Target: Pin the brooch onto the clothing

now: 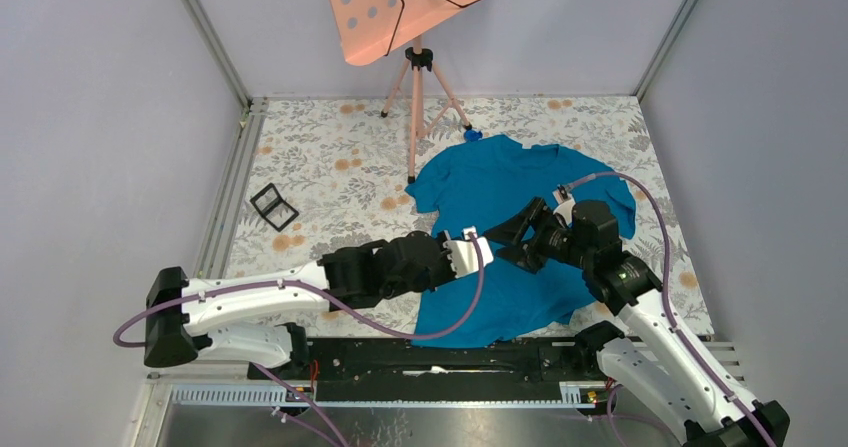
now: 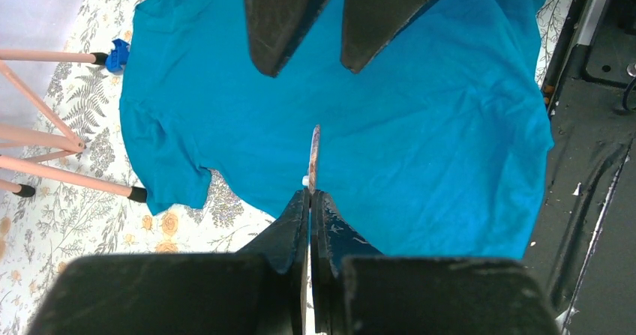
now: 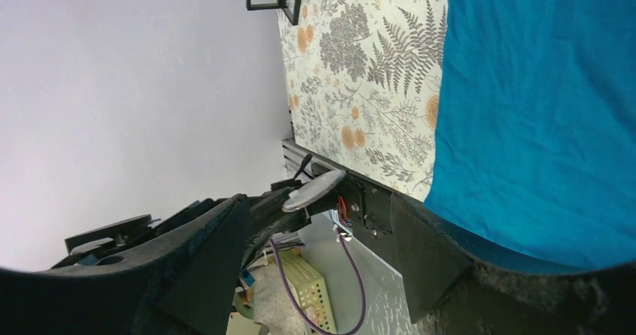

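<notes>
Both over the T-shirt [image 1: 500, 182], left pincer [image 2: 310, 200] clamps the brooch [image 2: 314, 155], right pincer [image 2: 311, 69] stands apart; tripod [image 1: 413, 117] beyond it, black frame [image 1: 273, 206] to its left.

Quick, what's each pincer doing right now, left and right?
Left pincer: closed, holding the brooch by its edge.
Right pincer: open, holding nothing.
</notes>
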